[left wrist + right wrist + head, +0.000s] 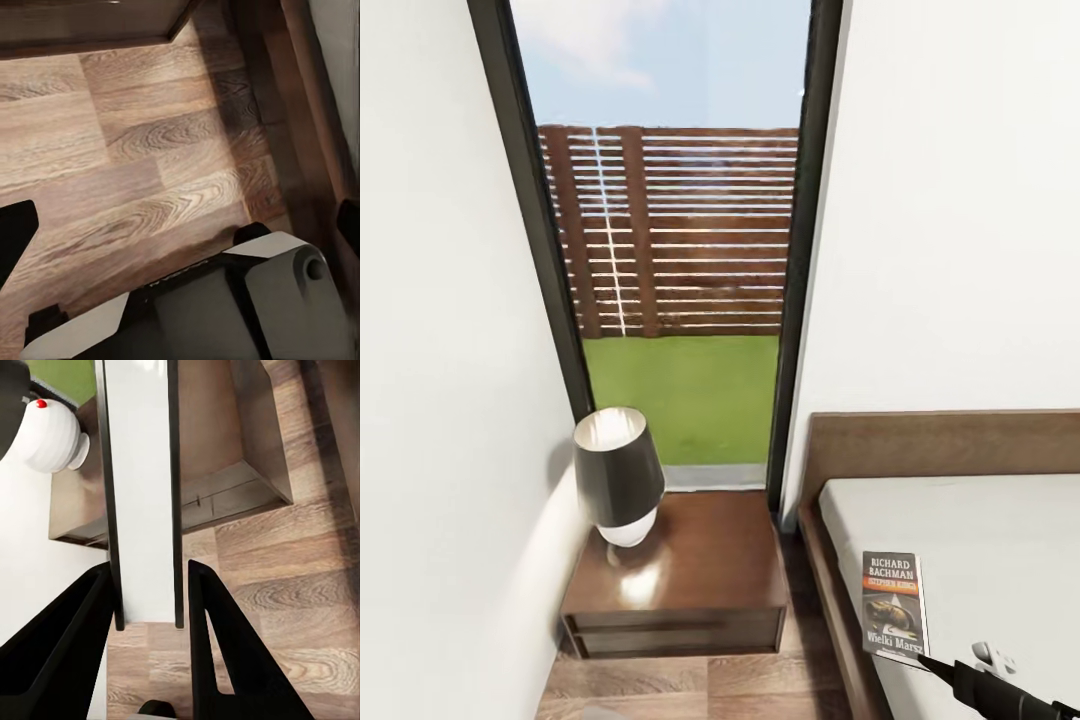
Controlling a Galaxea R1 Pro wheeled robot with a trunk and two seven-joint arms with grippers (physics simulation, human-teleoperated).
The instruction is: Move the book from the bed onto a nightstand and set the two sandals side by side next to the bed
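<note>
The right tool [150, 611] is clamped on the book [142, 487]: in the right wrist view its two dark fingers [71, 645] press either side of the book's lower edge, the white page block standing edge-on between them. In the head view the book [894, 605] shows its cover with "RICHARD BACHMAN", held by its lowest edge at the near side of the bed [960, 560], over the mattress border. The left tool's fingers [15, 232] stand apart with nothing between them, above the wood floor [112, 150] just beside the bed's base.

The nightstand [695, 565] stands just beside the bed, against the window [670, 250], and its glossy surface carries a lamp [618, 475] on the side away from the bed.

The grip is only on one edge, so the book could pivot or slip out during the carry and drop into the floor gap between the bed and the nightstand. Swinging too far across the surface could also knock the lamp; the bare part nearer the bed looks the safer landing spot.
</note>
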